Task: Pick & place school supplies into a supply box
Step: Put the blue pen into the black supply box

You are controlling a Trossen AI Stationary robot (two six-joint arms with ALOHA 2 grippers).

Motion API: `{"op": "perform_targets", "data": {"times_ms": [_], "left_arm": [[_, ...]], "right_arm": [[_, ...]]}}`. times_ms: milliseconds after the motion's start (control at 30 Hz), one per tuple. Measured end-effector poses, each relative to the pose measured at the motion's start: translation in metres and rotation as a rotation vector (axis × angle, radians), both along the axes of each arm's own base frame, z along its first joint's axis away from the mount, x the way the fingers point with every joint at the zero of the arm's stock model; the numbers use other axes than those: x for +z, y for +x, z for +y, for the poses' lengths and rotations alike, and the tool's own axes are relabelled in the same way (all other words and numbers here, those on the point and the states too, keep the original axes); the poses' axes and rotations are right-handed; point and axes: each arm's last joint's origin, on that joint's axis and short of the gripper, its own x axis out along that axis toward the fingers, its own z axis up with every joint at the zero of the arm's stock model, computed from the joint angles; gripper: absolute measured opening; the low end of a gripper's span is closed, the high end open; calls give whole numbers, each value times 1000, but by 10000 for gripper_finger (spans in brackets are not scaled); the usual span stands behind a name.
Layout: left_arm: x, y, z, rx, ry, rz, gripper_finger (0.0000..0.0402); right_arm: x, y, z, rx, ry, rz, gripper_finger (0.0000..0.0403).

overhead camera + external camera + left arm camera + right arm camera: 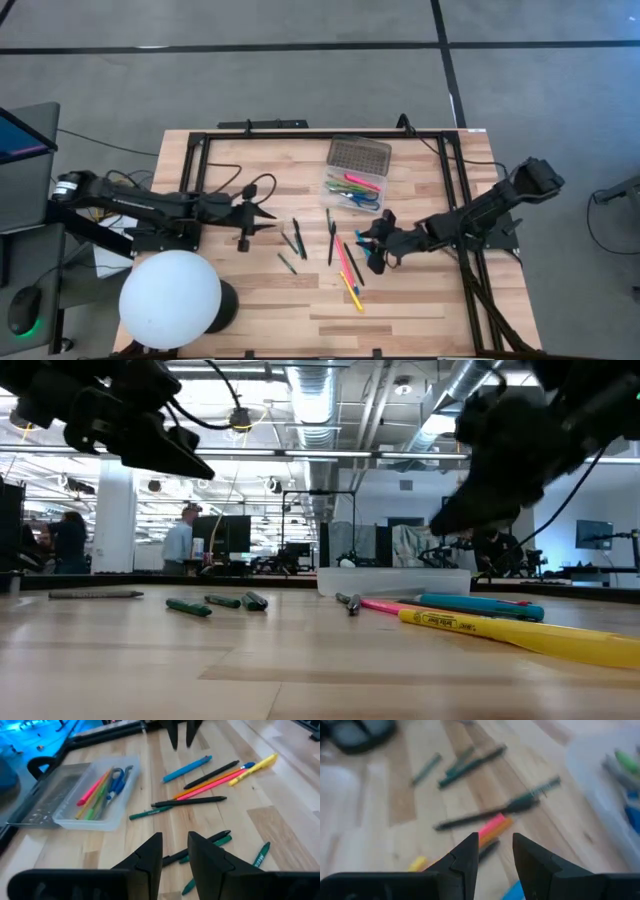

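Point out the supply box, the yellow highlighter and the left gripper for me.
supply box [378, 186]: high view, on the tray's right wall.
yellow highlighter [520, 633]: low view, mid-barrel.
left gripper [175, 854]: left wrist view, the gap between its fingertips.

Two claws: the left claw [175, 837] and the right claw [495, 839]. Ahead of the left claw lie three green pens [261, 855] and one black pen (two overlap, so that count is a best reading). Farther ahead of it are two black pens [190, 801], one blue pen [187, 768], one pink marker, one orange pen and one yellow highlighter [257, 765]. Off to its side is one supply box [95, 822] holding one pair of blue-handled scissors [116, 782] and three markers [89, 795], beside one lid [45, 800].
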Motion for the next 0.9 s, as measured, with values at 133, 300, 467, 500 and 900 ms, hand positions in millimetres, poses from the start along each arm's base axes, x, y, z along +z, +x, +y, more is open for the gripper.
{"op": "perform_targets", "data": {"times_ms": [133,300,467,500,900], "left_arm": [[1,-10,1,0,-2,-22,87],[0,-14,1,16,2,-38,87],[1,-13,2,25,5,-53,87],[2,-13,2,25,4,-59,87],[3,-13,2,25,4,-67,87]], "right_arm": [[-6,10,4,-31,30,58,111],[-9,20,8,-121,56,165,111],[-5,29,12,-198,61,279,111],[-5,31,13,-212,58,302,111],[2,48,18,-261,51,487,111]]}}
